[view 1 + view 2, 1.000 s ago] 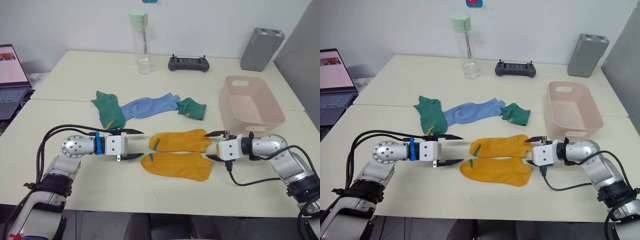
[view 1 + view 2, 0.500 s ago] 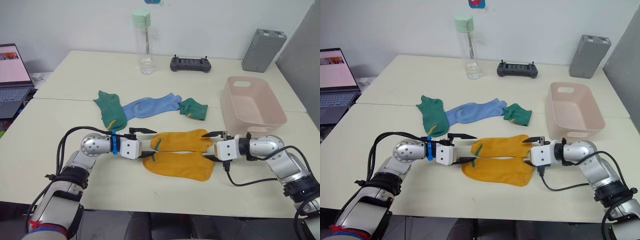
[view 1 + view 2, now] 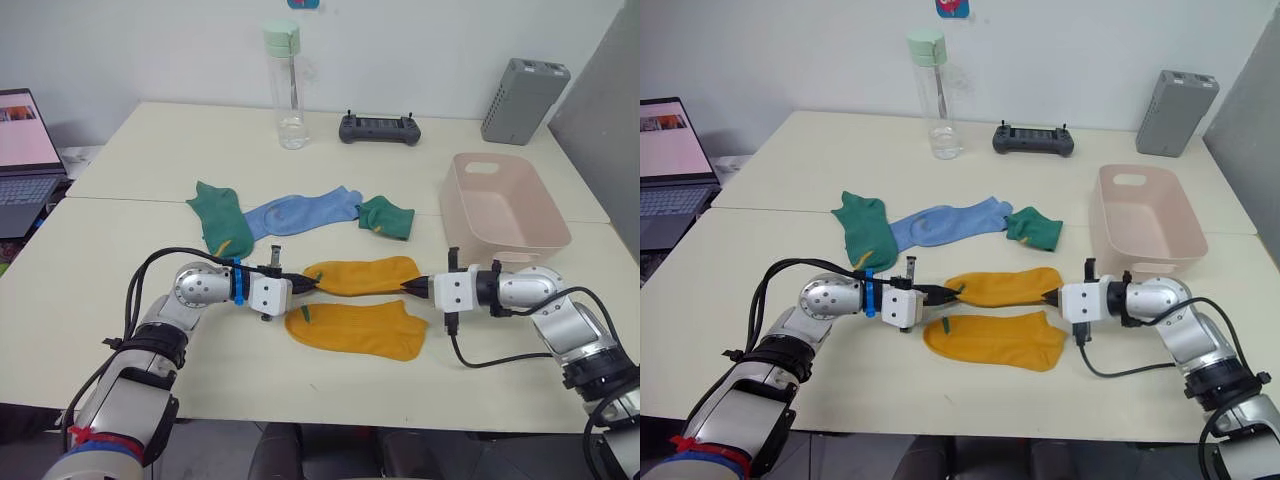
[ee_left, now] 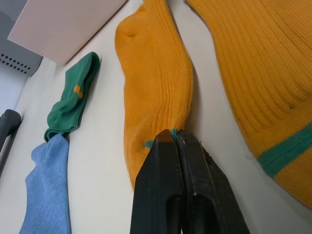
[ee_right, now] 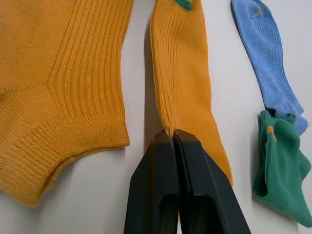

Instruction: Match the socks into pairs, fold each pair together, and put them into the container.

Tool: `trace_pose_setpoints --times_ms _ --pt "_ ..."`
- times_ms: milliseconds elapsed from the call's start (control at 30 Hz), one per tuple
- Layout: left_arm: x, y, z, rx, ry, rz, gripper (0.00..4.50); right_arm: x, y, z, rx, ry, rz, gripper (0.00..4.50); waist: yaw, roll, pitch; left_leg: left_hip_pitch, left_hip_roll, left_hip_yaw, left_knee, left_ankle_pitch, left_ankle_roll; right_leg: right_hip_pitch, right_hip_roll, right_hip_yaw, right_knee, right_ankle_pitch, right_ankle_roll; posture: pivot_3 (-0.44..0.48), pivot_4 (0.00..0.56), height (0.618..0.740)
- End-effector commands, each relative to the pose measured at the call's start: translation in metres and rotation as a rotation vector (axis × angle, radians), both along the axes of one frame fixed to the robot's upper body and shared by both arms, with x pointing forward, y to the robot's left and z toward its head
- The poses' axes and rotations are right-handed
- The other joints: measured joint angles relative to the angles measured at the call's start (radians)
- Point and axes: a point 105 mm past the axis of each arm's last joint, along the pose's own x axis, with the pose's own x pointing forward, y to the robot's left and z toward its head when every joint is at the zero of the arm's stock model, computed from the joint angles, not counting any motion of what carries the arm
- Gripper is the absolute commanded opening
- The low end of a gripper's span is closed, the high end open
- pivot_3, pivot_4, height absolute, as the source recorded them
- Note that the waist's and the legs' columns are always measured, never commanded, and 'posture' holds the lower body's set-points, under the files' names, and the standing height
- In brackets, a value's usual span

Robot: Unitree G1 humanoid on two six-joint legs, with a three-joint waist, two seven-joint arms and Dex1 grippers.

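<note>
The nearer yellow sock [image 3: 355, 331] lies flat on the table [image 3: 150, 160], just beside both grippers and free of them. The left gripper [image 3: 312, 284] is clamped on one end of the farther yellow sock [image 3: 362, 275]; the right gripper [image 3: 412, 288] is clamped on its opposite end. Holding both ends keeps it stretched, likely so it can be laid over its match. Beyond the grippers lie a green sock [image 3: 220, 222], a blue sock [image 3: 298, 212] and another green sock [image 3: 385, 217]. The container [image 3: 503, 203] stands just beyond the right gripper.
</note>
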Motion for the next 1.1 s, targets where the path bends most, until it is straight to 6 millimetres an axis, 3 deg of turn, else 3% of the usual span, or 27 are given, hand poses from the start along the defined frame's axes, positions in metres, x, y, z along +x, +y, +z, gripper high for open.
trace_pose_setpoints --times_ms 33,233,400,467,600,700,900,1000,1100 --pt "0.009 -0.001 0.016 -0.101 0.021 0.044 0.03 0.006 0.002 0.02 0.056 -0.033 -0.003 0.0 0.0 0.0 0.0 0.0 0.0 0.0 0.0 0.0 0.0 0.0 0.0 0.0 0.0 0.0 0.0 0.0 0.15 0.74" --pt "-0.001 0.006 0.031 -0.156 0.149 0.029 0.03 0.002 0.006 0.042 0.144 0.052 -0.024 0.0 -0.003 0.0 0.0 0.0 0.0 -0.001 0.0 0.0 0.0 0.0 0.001 0.0 0.001 0.0 0.0 0.0 0.15 0.74" --pt "-0.027 0.014 0.071 -0.296 0.375 0.059 0.03 -0.03 0.015 0.063 0.199 0.269 0.022 0.0 -0.011 0.001 0.001 -0.001 0.001 -0.005 -0.003 0.0 0.0 0.0 0.001 -0.003 0.002 -0.001 -0.002 0.0 0.15 0.74" --pt "-0.04 0.014 0.076 -0.297 0.476 0.073 0.03 -0.038 0.016 0.068 0.204 0.33 0.025 0.0 -0.014 0.001 0.001 0.0 0.001 -0.007 -0.003 0.0 0.0 0.001 0.001 -0.005 0.002 -0.002 -0.003 0.0 0.15 0.74" --pt "-0.081 0.016 0.085 -0.277 0.777 0.077 0.03 -0.082 0.021 0.073 0.222 0.639 0.077 0.0 -0.018 0.002 0.001 0.001 0.001 -0.008 -0.003 0.0 0.0 0.003 0.001 -0.006 0.001 -0.006 -0.001 0.0 0.15 0.74" --pt "-0.103 0.019 0.071 -0.221 0.945 0.112 0.03 -0.107 0.029 0.067 0.259 0.857 0.086 0.0 -0.019 0.002 0.001 0.001 0.001 -0.008 -0.003 0.0 0.0 0.004 0.0 -0.006 0.001 -0.008 0.0 0.0 0.15 0.74" --pt "-0.119 0.016 0.051 -0.192 1.031 0.145 0.03 -0.121 0.032 0.052 0.277 0.971 0.043 0.0 -0.02 0.002 0.001 0.002 0.001 -0.007 0.0 0.0 0.0 0.004 0.0 -0.005 0.001 -0.01 -0.004 0.0 0.15 0.74" --pt "-0.109 0.018 0.036 -0.179 0.983 0.202 0.03 -0.111 0.03 0.044 0.296 0.954 0.0 0.0 -0.02 0.002 0.001 0.002 0.001 -0.005 0.002 0.0 0.0 0.002 -0.001 -0.004 0.0 -0.01 -0.003 0.0 0.15 0.74" --pt "-0.093 0.017 0.026 -0.189 0.941 0.255 0.03 -0.089 0.025 0.032 0.271 0.881 -0.071 0.0 -0.022 0.002 0.001 0.002 0.001 -0.004 0.003 0.0 0.0 -0.002 -0.001 -0.003 0.0 -0.01 -0.003 0.0 0.15 0.74"
